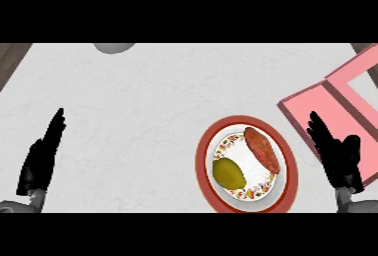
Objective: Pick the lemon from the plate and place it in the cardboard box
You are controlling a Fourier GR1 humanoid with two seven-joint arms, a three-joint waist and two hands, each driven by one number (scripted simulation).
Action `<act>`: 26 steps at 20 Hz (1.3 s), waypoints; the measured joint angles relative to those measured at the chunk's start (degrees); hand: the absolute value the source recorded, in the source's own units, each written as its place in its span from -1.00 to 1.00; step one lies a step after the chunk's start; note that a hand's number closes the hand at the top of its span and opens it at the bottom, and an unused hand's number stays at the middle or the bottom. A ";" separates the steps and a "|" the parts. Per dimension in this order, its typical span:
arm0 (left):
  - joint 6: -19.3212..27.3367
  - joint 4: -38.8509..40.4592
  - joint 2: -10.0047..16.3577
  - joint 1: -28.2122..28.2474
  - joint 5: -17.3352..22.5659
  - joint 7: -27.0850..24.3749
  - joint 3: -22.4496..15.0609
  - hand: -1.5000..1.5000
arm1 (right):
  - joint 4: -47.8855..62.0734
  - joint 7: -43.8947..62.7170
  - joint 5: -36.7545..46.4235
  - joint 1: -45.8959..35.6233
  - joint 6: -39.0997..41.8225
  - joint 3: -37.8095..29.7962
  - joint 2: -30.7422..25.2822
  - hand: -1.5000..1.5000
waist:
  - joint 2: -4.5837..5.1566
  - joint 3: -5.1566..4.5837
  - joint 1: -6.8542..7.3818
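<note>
A yellow-green lemon [229, 173] lies on the lower left part of a round plate [246, 204] with a red rim and a patterned white middle. Beside it on the same plate lies a long reddish sweet potato [263, 148]. The box [344, 102] is pink, open, and sits at the right edge, just right of the plate. My right hand [338, 156] stands open with straight fingers pointing up, right of the plate and over the box's lower corner. At the far left, my left hand [42, 160] is open and resting, far from the plate.
A grey rounded object [114, 47] shows at the top edge, left of centre. The pale marbled counter [148, 110] ends in dark wood at the top left corner [11, 55] and top right corner [365, 48].
</note>
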 measured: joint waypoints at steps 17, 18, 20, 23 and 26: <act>-4.12 -9.81 -10.24 -5.51 11.71 2.43 4.38 0.00 | 15.12 -29.27 5.16 -15.70 19.00 -3.09 -5.67 -1.00 | 0.14 -1.22 0.56; -3.91 -9.82 -10.60 -5.46 11.34 2.29 4.13 0.00 | 15.32 -29.08 6.05 -17.21 20.41 -2.58 -6.86 -1.00 | 0.12 -1.24 0.55; -4.05 -9.84 -10.55 -5.71 11.65 2.65 4.76 0.00 | 15.10 -29.15 8.50 -18.78 23.61 -0.90 -10.01 -1.00 | 0.06 -1.28 0.44; -4.16 -9.85 -10.82 -5.44 11.73 2.88 4.81 0.00 | 12.80 -26.88 11.57 -20.87 29.91 2.84 -14.64 -1.00 | -0.11 -1.37 0.25; -3.94 -9.98 -10.81 -6.01 11.60 3.63 5.16 0.00 | 10.09 -22.60 12.49 -23.43 37.29 5.85 -18.17 -1.00 | -0.21 -1.40 0.04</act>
